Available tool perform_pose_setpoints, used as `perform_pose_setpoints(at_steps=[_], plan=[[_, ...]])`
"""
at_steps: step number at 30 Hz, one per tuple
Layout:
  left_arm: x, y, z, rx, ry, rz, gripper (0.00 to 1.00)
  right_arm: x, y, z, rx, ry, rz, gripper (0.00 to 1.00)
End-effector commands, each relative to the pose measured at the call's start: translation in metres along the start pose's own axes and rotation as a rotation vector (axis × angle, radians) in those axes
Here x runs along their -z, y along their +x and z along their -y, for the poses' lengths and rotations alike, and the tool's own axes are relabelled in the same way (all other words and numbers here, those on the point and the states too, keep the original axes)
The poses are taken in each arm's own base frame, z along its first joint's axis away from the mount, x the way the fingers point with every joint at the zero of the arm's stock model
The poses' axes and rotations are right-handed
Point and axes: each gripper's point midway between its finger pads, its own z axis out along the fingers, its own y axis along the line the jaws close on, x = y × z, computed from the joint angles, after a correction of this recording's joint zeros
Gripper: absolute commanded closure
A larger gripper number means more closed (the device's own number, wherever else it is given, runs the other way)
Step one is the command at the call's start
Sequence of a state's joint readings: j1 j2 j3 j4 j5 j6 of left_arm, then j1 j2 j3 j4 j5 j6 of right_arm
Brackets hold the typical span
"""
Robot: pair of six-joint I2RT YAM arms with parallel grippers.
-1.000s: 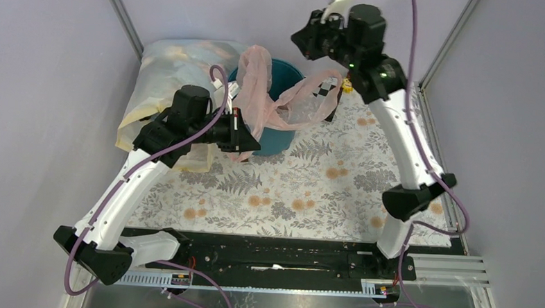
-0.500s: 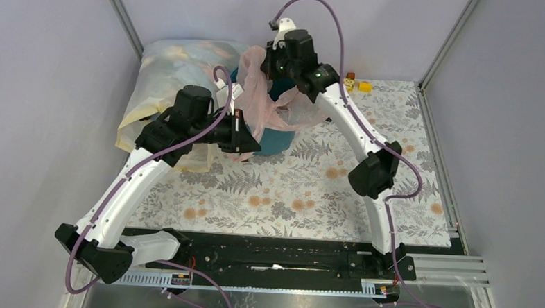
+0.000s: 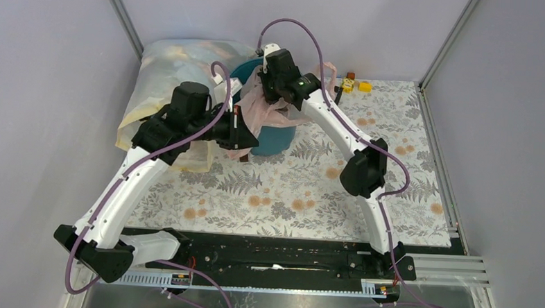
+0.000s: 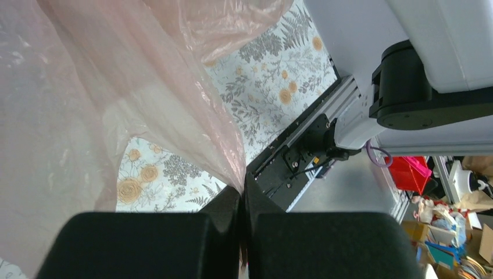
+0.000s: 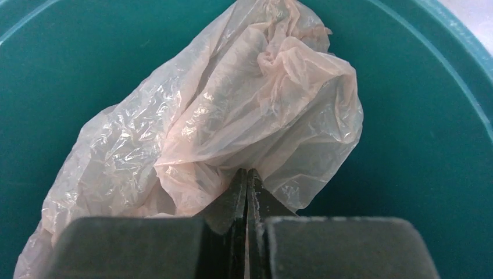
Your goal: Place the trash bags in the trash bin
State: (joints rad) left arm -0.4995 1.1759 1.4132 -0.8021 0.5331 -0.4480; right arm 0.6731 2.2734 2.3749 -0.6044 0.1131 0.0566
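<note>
Partly in: pinching trash bag (image 5: 244,104) inside trash bin (image 5: 407,145) with right fingers (image 5: 229,203), clamping overhanging edge with left fingers (image 4: 224,212), tuck-in pending

Robot lab test booth: lilac panel walls (image 3: 44,81), aluminium mounting rail (image 3: 285,284) (cardboard boxes (image 4: 481,244) cluttering floor beyond).

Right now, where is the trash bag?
Top view, far centre-left: the trash bag drapes over the trash bin's rim, part bunched inside at the right fingers, a corner pinched in the left fingers.
</note>
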Motion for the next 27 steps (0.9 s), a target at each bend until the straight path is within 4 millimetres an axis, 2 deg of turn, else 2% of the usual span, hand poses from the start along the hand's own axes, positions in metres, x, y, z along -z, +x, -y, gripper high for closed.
perform_pose_setpoints(at_steps=[1, 4, 8, 11, 13, 16, 20, 24, 27], plan=[[0.009, -0.030, 0.005, -0.063, -0.024, 0.088, 1.00, 0.039, -0.040, 0.009, 0.020, 0.041, 0.096, 1.00], [0.010, -0.039, 0.005, -0.065, -0.031, 0.107, 1.00, 0.068, -0.070, 0.009, 0.010, 0.033, 0.182, 1.00], [0.013, -0.062, 0.005, -0.065, -0.030, 0.138, 1.00, 0.094, -0.096, 0.004, -0.007, -0.005, 0.274, 1.00], [0.016, -0.078, 0.010, -0.059, -0.004, 0.152, 1.00, 0.091, -0.107, -0.005, -0.015, -0.053, 0.319, 1.00], [0.015, -0.084, 0.014, -0.055, 0.018, 0.151, 1.00, 0.075, -0.106, -0.012, -0.021, -0.080, 0.317, 1.00], [0.014, -0.088, 0.018, -0.051, 0.043, 0.145, 1.00, 0.043, -0.092, -0.020, -0.034, -0.110, 0.276, 1.00], [0.013, -0.097, 0.017, -0.042, 0.053, 0.160, 1.00, 0.007, -0.057, -0.027, -0.054, -0.131, 0.184, 1.00], [0.012, -0.110, 0.013, -0.028, 0.058, 0.178, 1.00, -0.006, -0.034, -0.033, -0.066, -0.159, 0.122, 1.00], [0.011, -0.120, 0.010, -0.020, 0.066, 0.190, 1.00, -0.008, -0.027, -0.031, -0.062, -0.153, 0.106, 1.00]])
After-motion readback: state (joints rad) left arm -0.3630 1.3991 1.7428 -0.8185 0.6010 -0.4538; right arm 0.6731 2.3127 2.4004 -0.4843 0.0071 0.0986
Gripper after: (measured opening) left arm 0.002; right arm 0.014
